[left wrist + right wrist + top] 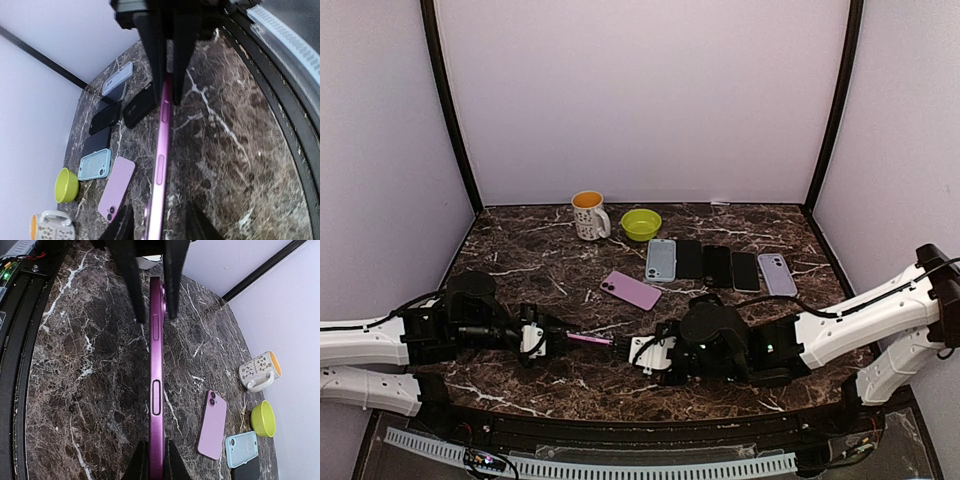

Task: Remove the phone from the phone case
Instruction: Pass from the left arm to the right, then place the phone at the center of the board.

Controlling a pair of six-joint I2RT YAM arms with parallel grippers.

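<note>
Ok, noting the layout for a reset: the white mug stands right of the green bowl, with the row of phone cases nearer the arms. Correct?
No: the top external view shows the white mug left of the green bowl; the row of phone cases is indeed nearer the arms.

Tabletop: we see dark stone with white veins, smooth and a bit shiny.
Phone: we see a purple edge that looks like metal, smooth and glossy.
Right end effector: black plastic, matt.
Mug: white, hard and glossy, like china.
Bowl: green and smooth; we think plastic.
Blue case: soft-looking plastic, matt.
Walls: plain and matt.
</note>
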